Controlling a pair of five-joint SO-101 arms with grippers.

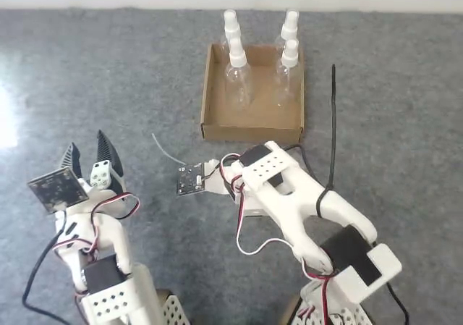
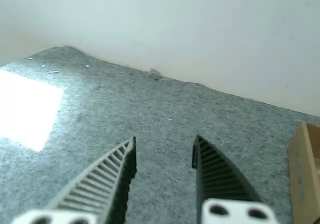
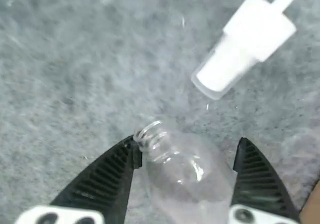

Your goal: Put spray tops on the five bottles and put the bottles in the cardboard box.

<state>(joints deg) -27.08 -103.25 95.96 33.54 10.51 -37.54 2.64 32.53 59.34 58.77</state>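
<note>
Four capped clear plastic bottles (image 1: 239, 75) are standing in the brown cardboard box (image 1: 249, 131). Fifth clear bottle (image 3: 185, 179) is lying uncapped between the right gripper (image 3: 188, 142)'s spread jaws, loose white spray top (image 3: 242, 44) lying beside. Left gripper (image 2: 164, 144) is hanging released, empty.

Left gripper (image 2: 165, 138), fingers (image 2: 107, 179) apart, above mat (image 2: 150, 104) near cardboard box (image 2: 306, 174)

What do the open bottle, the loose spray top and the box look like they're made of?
The bottle looks like clear, glossy plastic: the grey mat shows through it and it carries bright glints; glass can't be ruled out. The spray top seems opaque white plastic, smooth, semi-matte. The box looks like plain brown cardboard, matte and thin-walled.
</note>
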